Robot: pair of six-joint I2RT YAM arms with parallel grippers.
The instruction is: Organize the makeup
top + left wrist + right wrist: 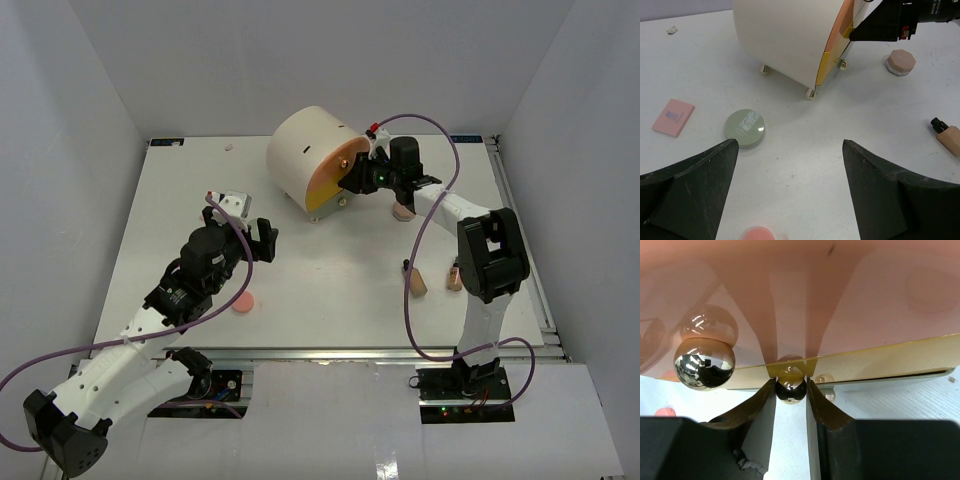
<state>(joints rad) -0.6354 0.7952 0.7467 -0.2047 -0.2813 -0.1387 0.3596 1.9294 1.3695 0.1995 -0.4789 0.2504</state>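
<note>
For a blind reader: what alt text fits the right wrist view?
The right claw grips a small shiny knob on a yellow drawer front. A second knob gleams at left.

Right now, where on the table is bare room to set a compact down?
Bare table between the left gripper, the bottles and the box. Also the far-left corner. Crowded by the right gripper on the knob and beige compact.

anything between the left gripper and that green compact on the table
Nothing visible: the left gripper hangs with jaws wide open over bare table, and the green compact lies uncovered just ahead of it. The cream box stands farther back, off that path.
</note>
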